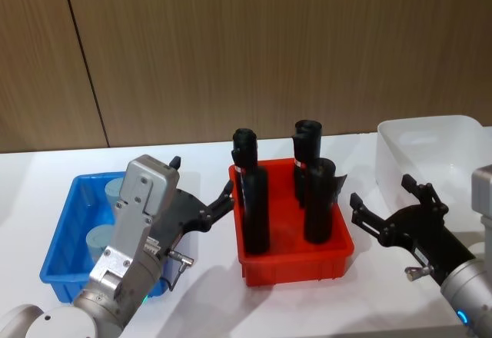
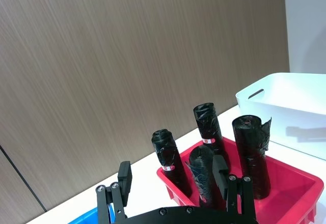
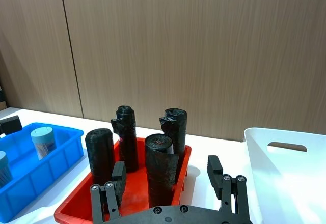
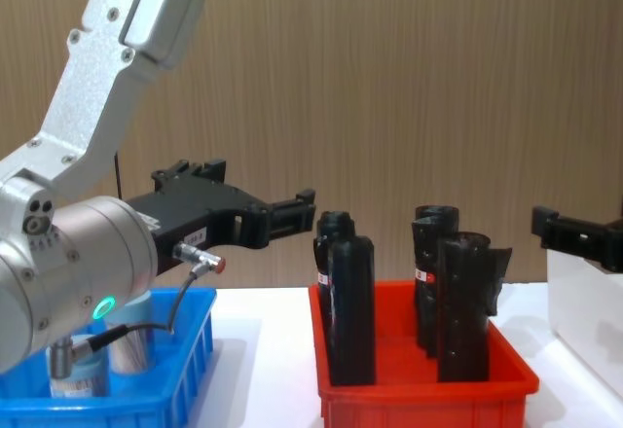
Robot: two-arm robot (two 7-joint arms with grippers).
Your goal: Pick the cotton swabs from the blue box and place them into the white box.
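Note:
The blue box [image 1: 60, 242] sits at the table's left with cotton swabs [image 1: 101, 240] standing in it, clear tubs with pale lids, partly hidden by my left arm. My left gripper [image 1: 201, 178] hovers open and empty above the blue box's right edge, beside the red bin. In the left wrist view its fingers [image 2: 125, 175] stand wide apart. The white box [image 1: 438, 147] stands at the far right. Just left of it, above the table, my right gripper [image 1: 384, 192] is open and holds nothing. The right wrist view shows a swab tub [image 3: 42, 141] in the blue box [image 3: 56, 155].
A red bin [image 1: 296, 267] with several tall rolls of black plastic bags stands between the two boxes. A wood-panelled wall runs behind the table. Bare white table lies in front of the red bin.

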